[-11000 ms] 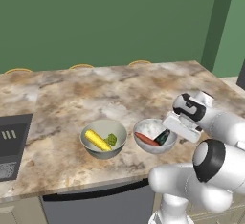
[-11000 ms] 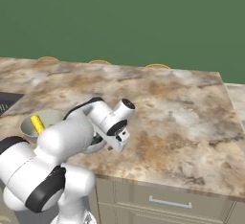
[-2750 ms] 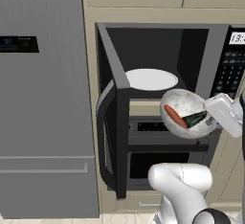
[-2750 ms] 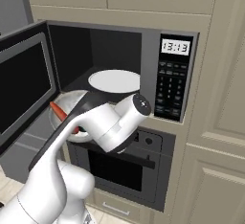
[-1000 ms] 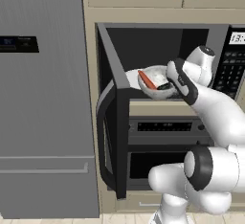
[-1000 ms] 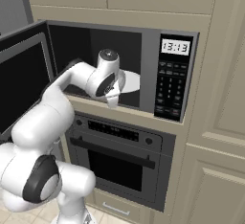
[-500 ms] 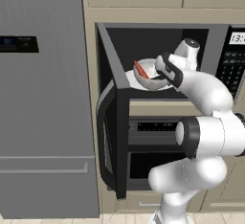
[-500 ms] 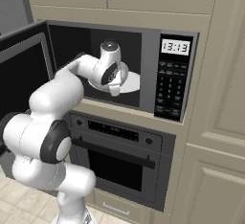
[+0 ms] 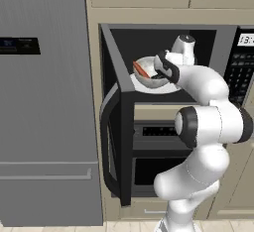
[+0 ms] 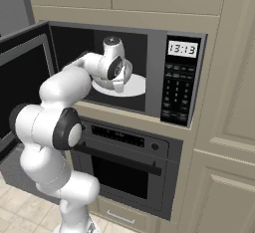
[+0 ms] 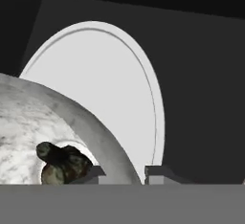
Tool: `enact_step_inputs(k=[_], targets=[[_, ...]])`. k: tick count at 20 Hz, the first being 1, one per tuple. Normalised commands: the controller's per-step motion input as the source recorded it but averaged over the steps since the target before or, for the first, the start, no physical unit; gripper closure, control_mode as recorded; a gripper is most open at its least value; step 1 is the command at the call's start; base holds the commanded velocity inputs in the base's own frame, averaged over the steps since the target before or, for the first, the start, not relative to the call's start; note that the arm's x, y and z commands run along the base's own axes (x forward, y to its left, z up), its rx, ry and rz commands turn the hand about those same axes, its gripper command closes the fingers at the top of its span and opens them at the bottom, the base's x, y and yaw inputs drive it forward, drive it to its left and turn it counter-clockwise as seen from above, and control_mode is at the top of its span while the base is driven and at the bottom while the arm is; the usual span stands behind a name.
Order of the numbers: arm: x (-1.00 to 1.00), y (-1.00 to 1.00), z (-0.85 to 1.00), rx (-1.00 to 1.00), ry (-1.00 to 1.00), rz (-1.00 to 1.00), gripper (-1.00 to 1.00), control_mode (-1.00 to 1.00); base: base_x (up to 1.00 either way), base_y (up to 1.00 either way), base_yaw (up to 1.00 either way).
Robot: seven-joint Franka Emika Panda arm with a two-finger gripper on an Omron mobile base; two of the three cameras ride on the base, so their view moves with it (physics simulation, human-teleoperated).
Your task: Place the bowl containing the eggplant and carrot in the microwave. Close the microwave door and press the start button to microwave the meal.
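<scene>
The grey bowl [image 9: 148, 72] hangs inside the microwave [image 9: 218, 42], just above the white turntable plate [image 9: 161, 86]. My gripper [image 9: 161, 70] is shut on the bowl's right rim. The orange-red carrot [image 9: 140, 69] lies at the bowl's left side, and the dark eggplant [image 9: 158, 76] next to the fingers. In the hand view the bowl's rim [image 11: 72, 117] runs between the fingertips [image 11: 93, 173], the eggplant's greenish end [image 11: 62, 163] shows inside, and the plate [image 11: 105, 74] lies beyond. The microwave door [image 9: 116, 127] stands wide open to the left. The keypad [image 10: 174, 90] sits under the display [image 10: 182, 49].
An oven [image 10: 124, 147] with a horizontal handle sits right below the microwave. A tall grey fridge [image 9: 44, 102] stands to the left, behind the open door. Beige cabinets [image 10: 224, 127] fill the wall to the right and above.
The arm has reached deeper into the microwave, carrying the bowl further in and lower over the turntable plate. The door has not moved.
</scene>
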Motion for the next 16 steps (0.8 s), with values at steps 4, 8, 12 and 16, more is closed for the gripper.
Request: enact_step_inputs(k=[4,8,12,16], targets=[[-0.38,0.18,0.00,-0.09,-0.29,-0.11,-1.00,-1.00,0.00,0.00,0.00],[-0.75,-0.01,0.00,-0.05,-0.38,-0.14,-1.00,-1.00,0.00,0.00,0.00],[-1.00,-0.06,0.04,-0.04,-0.48,-0.15,-1.00,-1.00,0.00,0.00,0.00],[-0.99,-0.33,0.74,0.00,-0.46,-0.06,-1.00,-1.00,0.00,0.00,0.00]])
